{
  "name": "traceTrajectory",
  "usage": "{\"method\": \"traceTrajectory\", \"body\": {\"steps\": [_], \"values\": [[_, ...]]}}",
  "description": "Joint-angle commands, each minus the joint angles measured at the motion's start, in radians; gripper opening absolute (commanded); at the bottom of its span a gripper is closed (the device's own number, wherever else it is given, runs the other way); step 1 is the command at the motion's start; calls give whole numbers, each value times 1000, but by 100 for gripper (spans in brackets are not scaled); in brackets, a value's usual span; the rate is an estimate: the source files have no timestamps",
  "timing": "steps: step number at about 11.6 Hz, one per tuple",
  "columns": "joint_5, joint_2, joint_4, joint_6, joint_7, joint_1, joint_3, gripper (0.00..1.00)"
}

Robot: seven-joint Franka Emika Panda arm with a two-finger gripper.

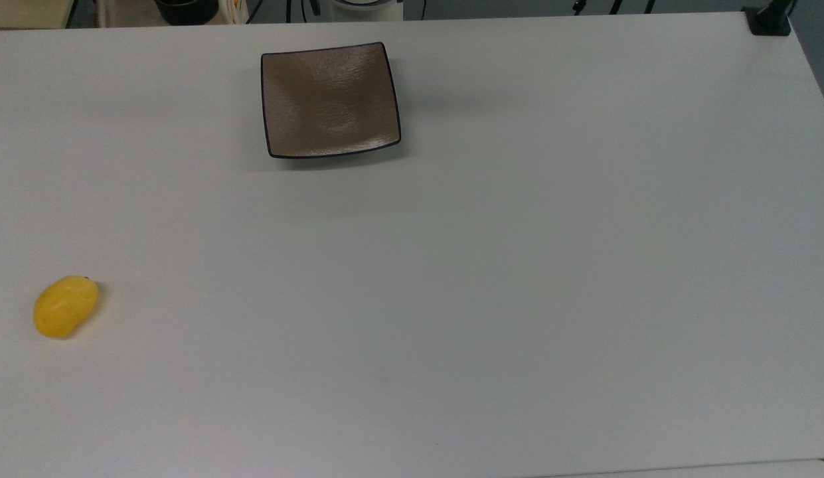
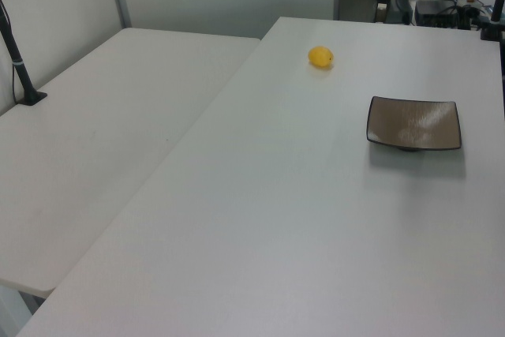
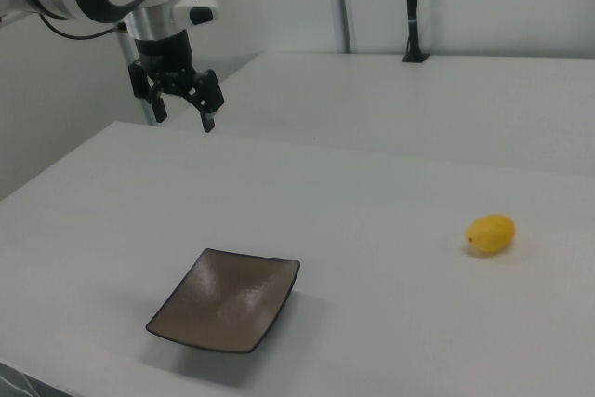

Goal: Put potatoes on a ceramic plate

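Note:
The potatoes are a single yellow oval lump (image 1: pixel 65 306) lying on the white table near the top view's left edge; it also shows in the left view (image 2: pixel 319 57) and the right view (image 3: pixel 490 234). The square brown-grey ceramic plate (image 1: pixel 330 99) with a thin black rim sits bare near the table's far edge in the top view, well apart from the potatoes (image 2: pixel 413 123) (image 3: pixel 226 299). In the right view my gripper (image 3: pixel 183 116) hangs open in the air, above and behind the plate, holding nothing.
The white table (image 1: pixel 491 279) is bare around both objects. A second white table (image 2: pixel 95 132) adjoins it. A black pole on a clamp (image 2: pixel 20 61) (image 3: pixel 409 6) stands on that second table, and another black clamp (image 1: pixel 770 20) grips the top view's far right corner.

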Motion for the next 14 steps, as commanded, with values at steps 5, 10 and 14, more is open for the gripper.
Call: {"method": "traceTrajectory", "body": {"steps": [5,10,14], "values": [[5,1,-11,25,11,32,-19,100],[3,-1,-8,19,2,26,-19,100],[3,9,-8,17,-1,23,-20,100]]}}
